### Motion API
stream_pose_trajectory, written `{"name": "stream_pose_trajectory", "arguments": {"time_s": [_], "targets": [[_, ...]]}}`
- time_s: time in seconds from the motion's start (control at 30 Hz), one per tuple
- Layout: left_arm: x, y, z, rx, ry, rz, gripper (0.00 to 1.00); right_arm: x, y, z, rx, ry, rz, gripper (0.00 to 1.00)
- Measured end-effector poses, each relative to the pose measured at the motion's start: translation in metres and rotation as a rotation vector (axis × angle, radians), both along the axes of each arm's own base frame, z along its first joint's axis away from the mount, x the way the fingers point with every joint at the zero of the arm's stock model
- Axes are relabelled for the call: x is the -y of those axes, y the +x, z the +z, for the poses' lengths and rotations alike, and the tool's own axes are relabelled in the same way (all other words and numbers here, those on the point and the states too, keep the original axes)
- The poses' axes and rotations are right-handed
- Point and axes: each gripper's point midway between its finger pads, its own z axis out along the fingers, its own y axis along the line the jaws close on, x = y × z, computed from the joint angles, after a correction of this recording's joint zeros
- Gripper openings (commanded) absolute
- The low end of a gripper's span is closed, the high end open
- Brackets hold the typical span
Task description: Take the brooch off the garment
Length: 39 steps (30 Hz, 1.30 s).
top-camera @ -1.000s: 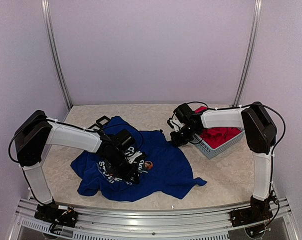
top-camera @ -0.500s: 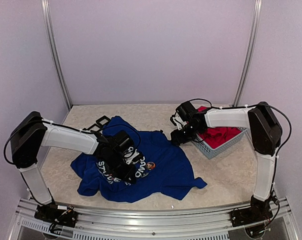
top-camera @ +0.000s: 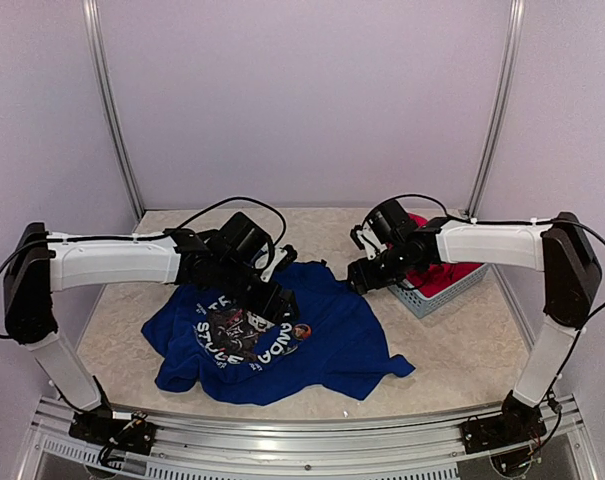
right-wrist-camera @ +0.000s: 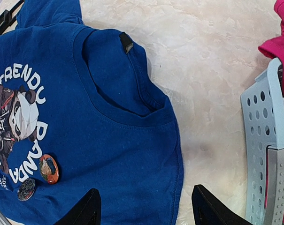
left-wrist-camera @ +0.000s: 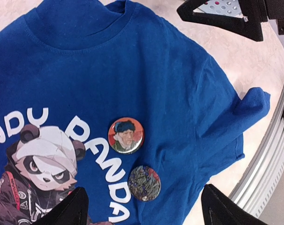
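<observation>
1. Where the garment [top-camera: 332, 335] lies spread on the table [top-camera: 452, 340], note its royal-blue cloth, round collar and white-lettered panda print, chest facing up.
2. Locate two round brooches beside the lettering: the portrait brooch [left-wrist-camera: 126, 135], orange-backed, and the dark floral brooch [left-wrist-camera: 144, 183], close by but not touching it.
3. Check the left gripper [left-wrist-camera: 142, 192]: it hangs above the brooches, arm reaching in from the left, fingers [left-wrist-camera: 76, 208] apart and holding nothing.
4. Check the right gripper [right-wrist-camera: 145, 190]: it hangs over the garment's edge near the collar, beside the basket [top-camera: 432, 298], arm stretched leftward, fingers apart and empty.
</observation>
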Motion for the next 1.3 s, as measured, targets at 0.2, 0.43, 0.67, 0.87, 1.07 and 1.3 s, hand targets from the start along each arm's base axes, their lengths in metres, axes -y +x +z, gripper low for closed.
{"name": "stream_pose_trajectory", "arguments": {"time_s": [0.2, 0.43, 0.67, 0.87, 1.07, 1.3], "targets": [[0.014, -0.004, -0.027, 0.004, 0.086, -0.047, 0.82, 0.003, 0.007, 0.012, 0.035, 0.023, -0.063, 0.67], [0.007, -0.011, -0.057, -0.016, 0.191, -0.047, 0.82, 0.011, 0.007, 0.029, 0.079, 0.048, -0.109, 0.66], [0.004, -0.016, -0.072, -0.018, 0.252, -0.053, 0.74, 0.016, 0.002, 0.019, 0.057, 0.042, -0.134, 0.66], [0.002, -0.023, -0.082, -0.025, 0.294, -0.068, 0.54, 0.016, 0.003, 0.020, 0.062, 0.047, -0.137, 0.65], [0.001, -0.021, -0.081, -0.013, 0.303, -0.065, 0.28, 0.016, 0.003, 0.020, 0.062, 0.047, -0.138, 0.65], [0.003, -0.020, -0.079, -0.005, 0.302, -0.058, 0.08, 0.016, 0.003, 0.020, 0.063, 0.047, -0.138, 0.64]]}}
